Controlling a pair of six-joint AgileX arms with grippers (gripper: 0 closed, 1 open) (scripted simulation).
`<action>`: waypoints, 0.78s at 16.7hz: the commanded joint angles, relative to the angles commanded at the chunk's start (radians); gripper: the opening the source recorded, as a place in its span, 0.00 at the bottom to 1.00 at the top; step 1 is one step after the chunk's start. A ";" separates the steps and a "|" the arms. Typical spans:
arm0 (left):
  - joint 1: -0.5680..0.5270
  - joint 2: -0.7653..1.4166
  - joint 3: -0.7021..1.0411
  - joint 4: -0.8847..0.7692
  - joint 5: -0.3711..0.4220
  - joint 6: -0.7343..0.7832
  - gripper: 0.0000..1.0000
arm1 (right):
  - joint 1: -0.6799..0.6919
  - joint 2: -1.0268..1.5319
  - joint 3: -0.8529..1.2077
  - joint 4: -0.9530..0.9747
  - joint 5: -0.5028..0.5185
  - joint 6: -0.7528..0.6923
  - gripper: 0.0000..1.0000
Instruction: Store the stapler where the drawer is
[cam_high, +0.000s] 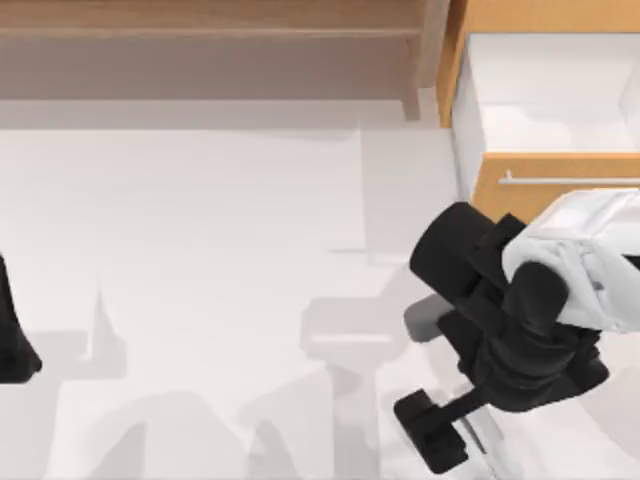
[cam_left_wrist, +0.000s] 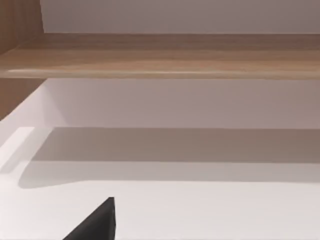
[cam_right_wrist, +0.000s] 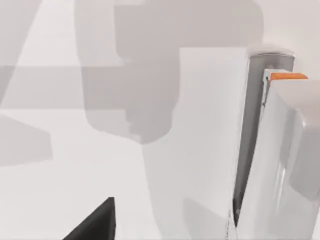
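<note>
The stapler (cam_right_wrist: 272, 160), white and silver with a dark grey strip and an orange end, looms close in the right wrist view, lengthwise above the white table. From above, a sliver of the stapler (cam_high: 487, 440) shows at the front right, beside the black finger of my right gripper (cam_high: 455, 445), which is shut on it. The drawer (cam_high: 560, 175) stands pulled out at the back right, showing its white inside, orange-brown front and silver bar handle, well behind the gripper. My left gripper (cam_high: 12, 345) is parked at the left edge.
A wide brown wooden shelf (cam_high: 210, 30) runs along the back left and middle; it is also ahead of the left wrist as the shelf (cam_left_wrist: 160, 60). A grey rounded part (cam_high: 425, 320) pokes out beside the right arm. Arm shadows lie on the white table.
</note>
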 joint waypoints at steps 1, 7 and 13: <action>0.000 0.000 0.000 0.000 0.000 0.000 1.00 | 0.000 0.016 -0.021 0.038 0.000 0.001 1.00; 0.000 0.000 0.000 0.000 0.000 0.000 1.00 | 0.001 0.042 -0.054 0.089 0.000 0.001 1.00; 0.000 0.000 0.000 0.000 0.000 0.000 1.00 | 0.001 0.042 -0.054 0.089 0.000 0.001 0.55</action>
